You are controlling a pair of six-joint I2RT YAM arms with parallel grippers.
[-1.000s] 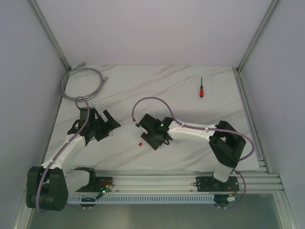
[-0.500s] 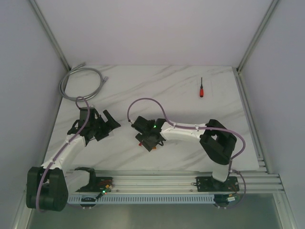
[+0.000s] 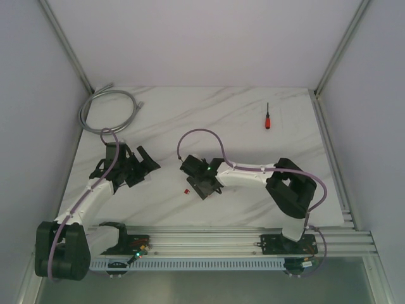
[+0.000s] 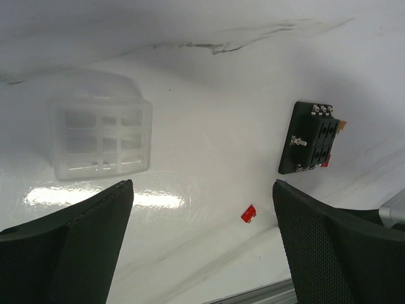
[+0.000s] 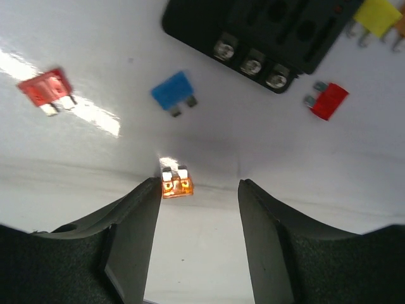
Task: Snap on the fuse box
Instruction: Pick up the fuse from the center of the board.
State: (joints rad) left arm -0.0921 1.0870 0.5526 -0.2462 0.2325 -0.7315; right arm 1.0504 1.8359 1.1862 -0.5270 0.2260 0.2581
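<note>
The black fuse box (image 4: 309, 138) lies flat on the white table, and its edge with three screws shows at the top of the right wrist view (image 5: 253, 31). In the top view my right gripper (image 3: 199, 180) hides it. The right gripper (image 5: 199, 187) is open and low over the table just short of the box, with an orange fuse (image 5: 176, 185) against its left fingertip. A clear plastic cover (image 4: 101, 133) lies to the left. My left gripper (image 4: 202, 190) is open and empty, also in the top view (image 3: 144, 167).
Loose fuses lie near the box: red (image 5: 44, 87), blue (image 5: 172, 92), red (image 5: 329, 100), yellow (image 5: 378, 14). One red fuse shows in the top view (image 3: 187, 190). A red-handled screwdriver (image 3: 268, 117) lies far right and a grey cable coil (image 3: 107, 107) far left.
My right gripper moved slightly left towards the red fuse, then came back a little to the right. The left arm has not moved.
</note>
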